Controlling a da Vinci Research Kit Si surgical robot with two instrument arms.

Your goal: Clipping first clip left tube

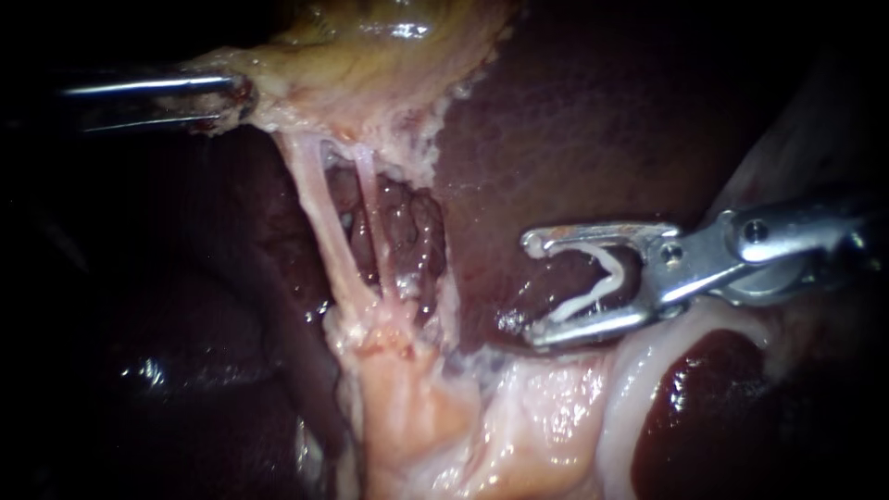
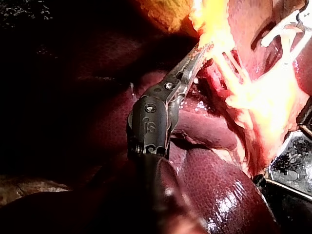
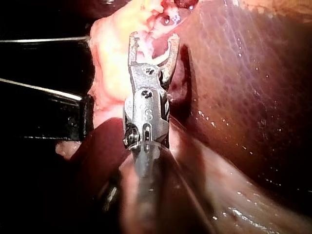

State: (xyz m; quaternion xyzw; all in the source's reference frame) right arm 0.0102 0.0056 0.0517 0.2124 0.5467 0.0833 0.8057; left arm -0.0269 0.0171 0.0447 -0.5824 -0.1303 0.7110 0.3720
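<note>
The left instrument (image 1: 148,88) comes in along the upper edge of the endoscope view. Its pincer (image 1: 236,97) is clenched on the pale, ragged lower edge of the gallbladder (image 1: 370,46). In the left wrist view the same pincer (image 2: 201,49) is closed, with its tip buried in the yellow tissue ahead of it.

Two thin tubes run down from that edge. The left tube (image 1: 324,222) slants down to a lump of pale tissue (image 1: 417,407). The right tube (image 1: 375,231) runs just beside it. A narrow slit lies between them, wider near the gallbladder, with dark liver showing through it. Both tubes are bare, and they meet at the pale lump.

The right instrument (image 1: 778,236) reaches in from the right. Its pincer (image 1: 534,289) is spread wide and carries a white clip (image 1: 597,278), bent into a V and seated between the two arms. It hovers over the liver (image 1: 574,120), well apart from both tubes. A strip of bare liver surface lies between its tips and the right tube. The lower arm runs close above a pale rim of tissue.

In the right wrist view the pincer (image 3: 153,39) faces pale tissue ahead. The clip (image 3: 156,57) sits in its throat, and smooth liver lies beside it.
</note>
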